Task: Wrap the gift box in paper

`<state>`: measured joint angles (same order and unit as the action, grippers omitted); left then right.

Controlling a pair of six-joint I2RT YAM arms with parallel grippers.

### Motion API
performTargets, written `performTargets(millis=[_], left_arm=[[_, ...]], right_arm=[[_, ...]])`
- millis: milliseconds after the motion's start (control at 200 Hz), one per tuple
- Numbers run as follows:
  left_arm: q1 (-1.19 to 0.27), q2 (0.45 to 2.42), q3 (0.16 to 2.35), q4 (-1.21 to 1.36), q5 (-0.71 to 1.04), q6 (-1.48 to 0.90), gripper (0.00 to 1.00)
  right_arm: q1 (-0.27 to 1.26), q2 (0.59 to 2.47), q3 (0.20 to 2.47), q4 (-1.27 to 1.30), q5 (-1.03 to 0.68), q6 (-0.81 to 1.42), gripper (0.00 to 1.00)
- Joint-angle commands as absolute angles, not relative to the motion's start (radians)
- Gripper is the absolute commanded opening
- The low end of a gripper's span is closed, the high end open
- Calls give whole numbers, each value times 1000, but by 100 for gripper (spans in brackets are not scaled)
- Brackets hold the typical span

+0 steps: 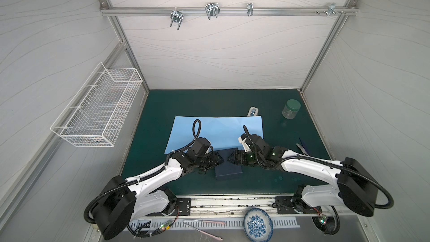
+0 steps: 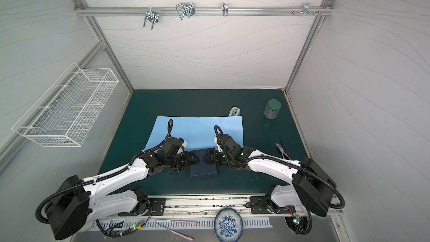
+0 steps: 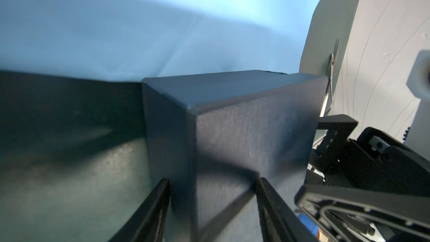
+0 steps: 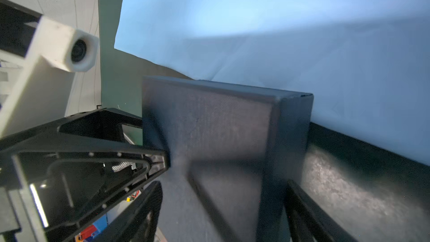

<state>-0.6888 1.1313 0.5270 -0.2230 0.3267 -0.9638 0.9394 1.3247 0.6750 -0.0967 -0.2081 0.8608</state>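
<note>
Meanwhile, the gift box [image 1: 229, 169] is sitting on the tabletop [image 1: 167, 105], its far edge meeting the flat paper [image 1: 216, 129]. In both top views the arms are leaving its far corners in view. Wrist views are showing the left fingers [image 3: 153, 210] and right fingers [image 4: 144, 210] parted astride it; blur is perhaps hiding any pinch, so I cannot tell. Only the top views are catching the tape dispenser [image 1: 253, 111] and jar [image 1: 290, 109] beyond.

Top views look down; close wrist views share gift box [image 3: 232, 124].
</note>
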Motion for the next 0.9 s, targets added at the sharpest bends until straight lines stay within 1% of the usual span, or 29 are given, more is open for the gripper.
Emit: performTargets(millis=[0,175,340,430,570,730,895], left_arm=[[-656,1164,617,-137,363,-914,62],[-574,1247,704,-162,416,-848,62],[-517,1325,764,-163,421,-805,63],[-482,1375,795,-152,455,-798,63],[-455,1451,843,-142,442,-783,64],[-391,1553,905,-129,450,-773,65],[-327,1650,980,-117,489,-769,66]], right_arm=[[941,1366,743,-7,-246,828,82],[909,1446,800,18,-252,813,82],[880,1523,854,37,-248,801,82],[863,1573,895,42,-261,792,82],[832,1661,966,39,-262,770,83],[800,1759,1051,39,-283,765,83],[782,1839,1148,15,-280,753,84]])
